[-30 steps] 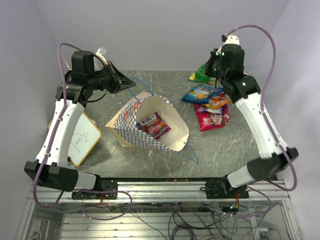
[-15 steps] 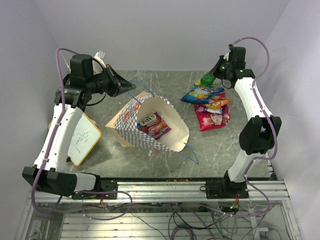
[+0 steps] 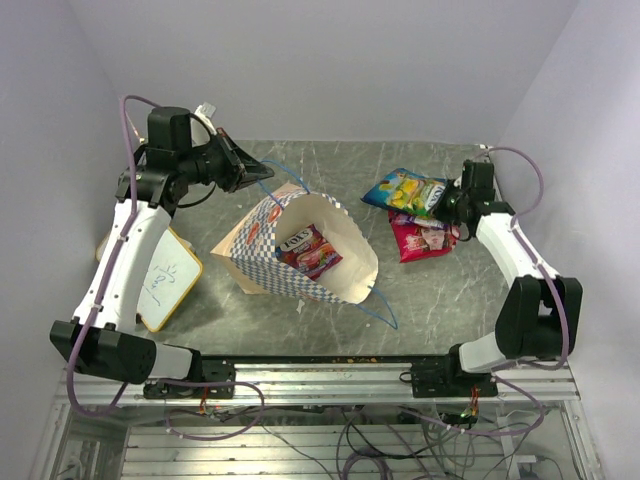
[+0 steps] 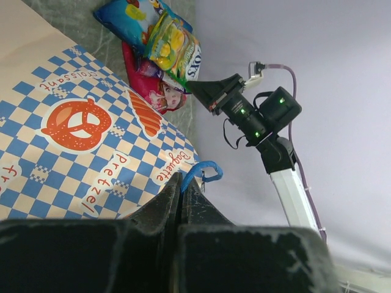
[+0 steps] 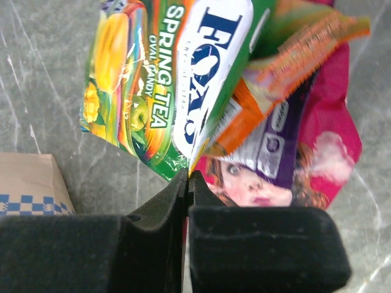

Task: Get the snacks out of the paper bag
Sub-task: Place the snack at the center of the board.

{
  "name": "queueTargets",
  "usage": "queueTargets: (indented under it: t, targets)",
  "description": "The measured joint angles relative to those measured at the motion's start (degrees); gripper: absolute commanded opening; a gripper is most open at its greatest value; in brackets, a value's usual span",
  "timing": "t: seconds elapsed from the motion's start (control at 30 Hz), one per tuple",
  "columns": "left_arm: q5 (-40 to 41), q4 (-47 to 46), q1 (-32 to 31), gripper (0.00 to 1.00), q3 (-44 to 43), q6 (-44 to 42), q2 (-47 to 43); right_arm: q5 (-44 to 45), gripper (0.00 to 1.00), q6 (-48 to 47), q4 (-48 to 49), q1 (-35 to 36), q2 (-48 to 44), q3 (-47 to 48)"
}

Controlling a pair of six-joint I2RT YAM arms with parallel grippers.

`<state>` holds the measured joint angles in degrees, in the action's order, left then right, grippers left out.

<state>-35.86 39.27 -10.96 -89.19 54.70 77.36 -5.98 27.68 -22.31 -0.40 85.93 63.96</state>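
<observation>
The paper bag [image 3: 262, 262] lies on its side, mouth facing the front right, with a red and magenta snack packet [image 3: 308, 250] inside. My left gripper [image 3: 247, 171] is shut on the bag's blue cord handle [image 4: 198, 171] at its back edge. My right gripper [image 3: 447, 200] is shut on the edge of a green Spring Tea packet [image 5: 171, 73], held low over the pile of snacks right of the bag. That pile holds a blue packet [image 3: 383, 190], an orange packet [image 5: 287, 55] and a magenta packet [image 3: 420, 240]. The bag's checkered side [image 4: 79, 122] fills the left part of the left wrist view.
A yellow-framed whiteboard [image 3: 165, 280] lies at the left by the left arm. The bag's other blue cord [image 3: 380, 305] trails on the table in front of its mouth. Walls close the back and both sides.
My right arm has swung down from high at the back right with the green packet, which now lies over the snack pile. My left gripper has barely moved.
</observation>
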Motion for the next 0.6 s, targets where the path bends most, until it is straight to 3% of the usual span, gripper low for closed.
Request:
queueTargets:
  t: [0.17,0.33,0.6]
  targets:
    - [-0.83,-0.48,0.00,0.07,0.00,0.20,0.26,1.86,0.00,0.61,1.62,-0.42,-4.39,-6.27]
    - [-1.95,-1.77,0.00,0.07,0.00,0.46,0.66,3.10,0.04,0.22,1.31,-0.76,-3.72,-6.23]
    - [-3.19,-2.32,0.00,0.07,0.39,0.68,0.90,4.39,0.27,-2.25,-2.16,-1.25,-1.27,-0.52]
